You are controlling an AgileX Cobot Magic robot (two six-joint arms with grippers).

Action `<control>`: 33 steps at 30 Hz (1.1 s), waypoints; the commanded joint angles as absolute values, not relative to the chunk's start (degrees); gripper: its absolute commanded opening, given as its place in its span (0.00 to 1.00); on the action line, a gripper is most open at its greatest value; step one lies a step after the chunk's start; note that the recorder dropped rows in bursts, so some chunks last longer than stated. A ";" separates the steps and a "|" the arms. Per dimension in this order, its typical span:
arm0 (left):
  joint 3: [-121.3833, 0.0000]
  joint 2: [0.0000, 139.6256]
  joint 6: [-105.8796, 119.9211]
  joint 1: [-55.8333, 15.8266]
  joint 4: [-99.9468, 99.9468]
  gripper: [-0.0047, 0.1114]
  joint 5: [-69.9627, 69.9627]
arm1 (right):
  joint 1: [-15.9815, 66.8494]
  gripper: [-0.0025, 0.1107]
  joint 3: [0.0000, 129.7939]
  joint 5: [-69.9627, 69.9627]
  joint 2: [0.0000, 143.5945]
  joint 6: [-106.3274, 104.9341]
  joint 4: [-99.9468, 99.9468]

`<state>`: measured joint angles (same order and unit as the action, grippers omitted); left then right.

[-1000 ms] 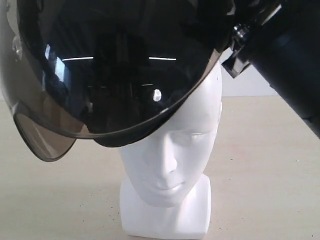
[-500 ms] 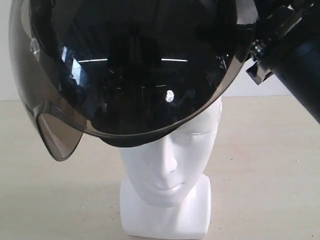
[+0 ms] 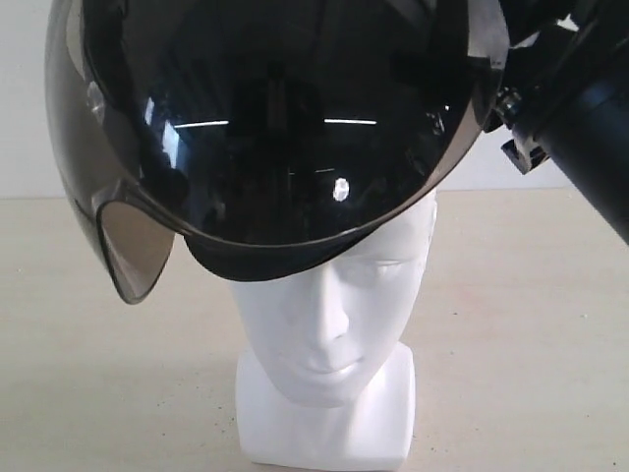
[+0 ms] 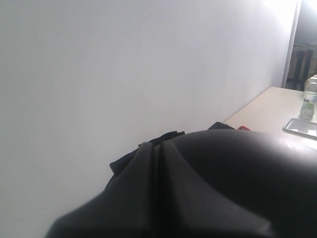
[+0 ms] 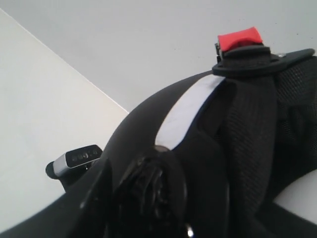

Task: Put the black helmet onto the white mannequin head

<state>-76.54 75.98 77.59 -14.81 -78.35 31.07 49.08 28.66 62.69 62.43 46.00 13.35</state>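
The black helmet [image 3: 285, 128] hangs low over the white mannequin head [image 3: 329, 315], its smoky visor covering the crown and brow. The face, neck and square base show below it. My right arm [image 3: 580, 118] reaches in at the helmet's right side. In the right wrist view my right gripper [image 5: 124, 198] sits dark and blurred at the helmet's rim beside the padded lining [image 5: 247, 129] and a red strap tab [image 5: 240, 38]; how its jaws stand is hidden. My left gripper [image 4: 157, 163] is shut, fingers together, lying against the helmet's shell [image 4: 247, 183].
The head stands on a beige table [image 3: 531, 324] before a white wall. A bottle [image 4: 308, 99] and a metal tray [image 4: 301, 128] sit far off on the table. A small grey camera unit [image 5: 74, 157] shows beside the helmet in the right wrist view.
The helmet has slid to the right over the head, its visor's left edge moving inward. My right arm has moved right and slightly down with it. The head has not moved.
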 commanded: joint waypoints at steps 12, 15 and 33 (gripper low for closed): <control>-75.18 82.03 80.62 -15.60 -76.06 0.08 43.52 | 47.92 0.02 28.73 66.98 60.56 32.57 21.21; -75.18 82.53 80.62 -15.65 -76.06 0.08 44.65 | 47.92 0.02 28.73 66.34 60.56 30.88 21.46; -75.18 83.63 82.53 -17.97 -75.94 0.08 44.62 | 47.92 0.02 28.73 62.69 60.56 29.17 19.71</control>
<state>-77.55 80.19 82.03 -15.92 -83.94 33.67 49.69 28.25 58.28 61.96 39.44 18.65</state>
